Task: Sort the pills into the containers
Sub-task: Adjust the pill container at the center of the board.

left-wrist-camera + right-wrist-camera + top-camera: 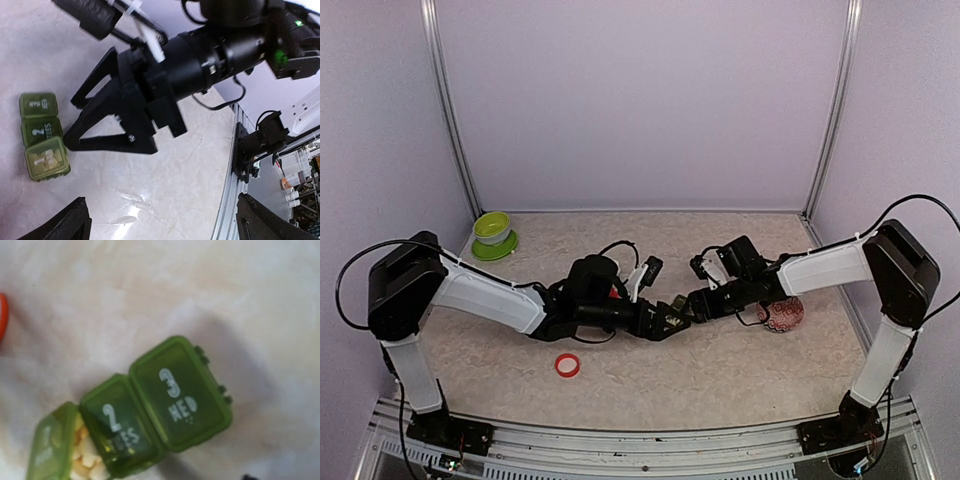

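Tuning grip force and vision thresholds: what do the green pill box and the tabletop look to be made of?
Pill box: most likely moulded plastic. It is translucent dark green and semi-glossy, with soft highlights, white lettering and moulded hinge nubs.
Tabletop: pale, mottled and stone-look, possibly laminate. It looks smooth, with a light reflection in the left wrist view.

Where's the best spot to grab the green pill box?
Probably the middle box, marked 2, from above, pinching the row's two long sides: it lies flat, narrow that way, and box 1's lid looks open.

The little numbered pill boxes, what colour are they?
Translucent green containers with white lettering; right wrist view shows them best.
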`<state>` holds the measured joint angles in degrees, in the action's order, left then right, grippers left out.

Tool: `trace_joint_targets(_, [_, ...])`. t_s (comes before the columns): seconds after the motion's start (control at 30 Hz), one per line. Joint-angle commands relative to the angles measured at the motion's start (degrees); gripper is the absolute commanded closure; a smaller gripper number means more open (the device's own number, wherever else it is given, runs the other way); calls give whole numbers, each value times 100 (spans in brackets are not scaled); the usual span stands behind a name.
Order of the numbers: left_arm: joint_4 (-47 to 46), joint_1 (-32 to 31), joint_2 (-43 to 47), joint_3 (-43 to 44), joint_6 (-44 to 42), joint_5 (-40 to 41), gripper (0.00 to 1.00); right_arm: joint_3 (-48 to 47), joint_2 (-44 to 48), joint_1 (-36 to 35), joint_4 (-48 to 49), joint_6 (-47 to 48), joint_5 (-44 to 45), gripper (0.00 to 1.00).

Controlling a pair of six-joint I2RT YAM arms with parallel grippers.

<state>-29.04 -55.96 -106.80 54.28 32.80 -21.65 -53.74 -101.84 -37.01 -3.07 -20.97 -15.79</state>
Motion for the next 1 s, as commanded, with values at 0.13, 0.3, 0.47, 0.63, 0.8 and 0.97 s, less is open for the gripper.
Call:
trace_joint_targets(0.13, [208,177,300,-63,23,970,1,176,531,-51,157,-661,-225,20])
trace_joint_targets(0.3, [199,336,-186,164,28,981,1,595,662,-51,781,-1390,-504,21])
trace_joint_targets(0.47, [280,421,-595,442,-27,903,3,921,517,-64,1532,-2103,-742,30])
trace_joint_targets(0.63, [274,515,-715,442,-35,938,8,988,251,-166,2100,-2585,-937,34])
trace_joint_targets(0.8, [267,558,-765,439,-100,874,10,1025,35,-222,2481,-2932,-1029,34])
trace_joint_targets(0.97, [204,580,-930,465,-72,771,16,884,-78,-296,2331,-2914,-849,35])
